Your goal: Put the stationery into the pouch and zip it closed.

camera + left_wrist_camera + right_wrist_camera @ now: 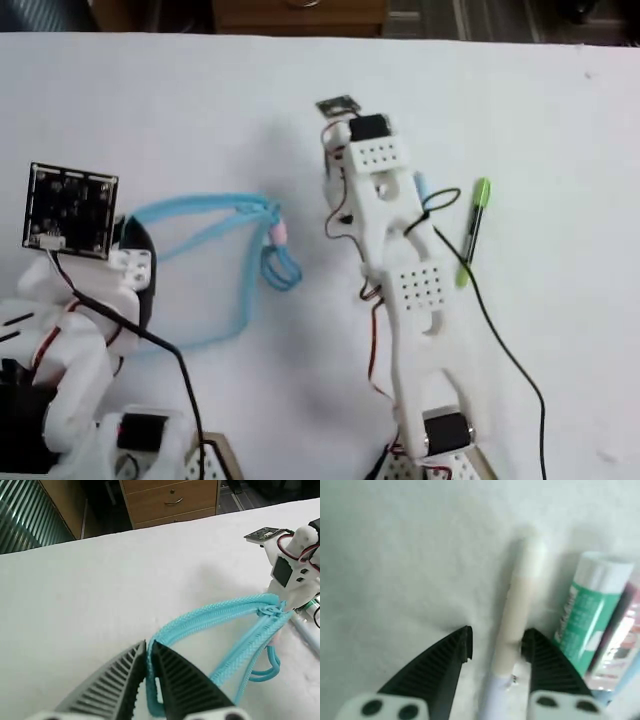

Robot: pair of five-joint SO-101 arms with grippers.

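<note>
Pouch (225,612): left pincer (149,652) clamped on its rim, might slip free.
Pen (517,607): right pincer (496,647) open astride it, could roll away.

Blue-edged pouch (195,213), green pen (472,232), cream pen (517,610).

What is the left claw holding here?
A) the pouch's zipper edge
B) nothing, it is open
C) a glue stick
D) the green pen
A: the left claw is shut on the blue zipper edge of the pouch.
</note>
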